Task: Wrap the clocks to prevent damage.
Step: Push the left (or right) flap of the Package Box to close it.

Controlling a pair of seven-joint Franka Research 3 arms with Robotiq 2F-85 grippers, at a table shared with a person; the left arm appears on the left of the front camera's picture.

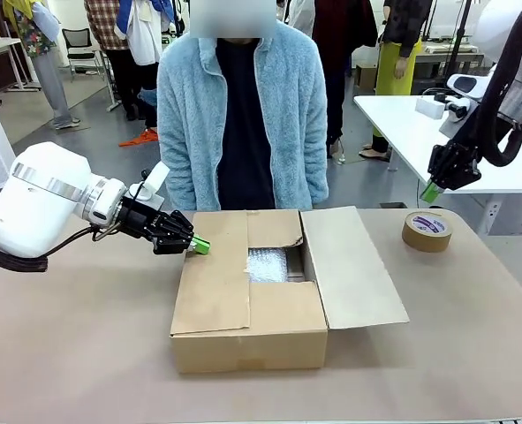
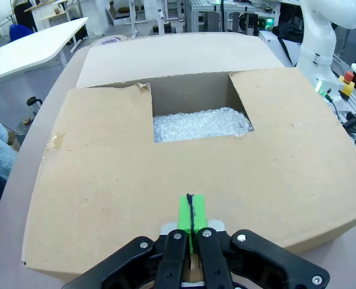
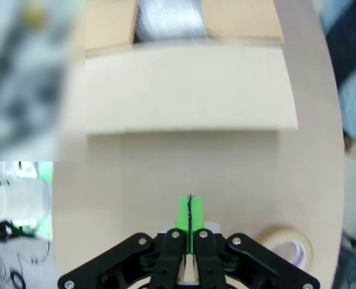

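An open cardboard box (image 1: 243,331) stands mid-table, with bubble wrap (image 1: 268,263) showing through the gap between its flaps. The clocks are hidden from view. My left gripper (image 1: 200,246) is shut with nothing in it, its green tips at the outer edge of the box's left flap. In the left wrist view the left gripper (image 2: 191,211) hovers over that flap (image 2: 93,180), with the bubble wrap (image 2: 199,123) beyond. My right gripper (image 1: 429,192) hangs shut and empty above the table's right side. The right wrist view shows the right gripper (image 3: 190,211) facing the box's outspread right flap (image 3: 190,84).
A roll of brown tape (image 1: 427,230) lies on the table at the far right, just below my right gripper, and shows as the tape roll (image 3: 286,241) in the right wrist view. A person in a light blue fleece jacket (image 1: 243,115) stands right behind the box.
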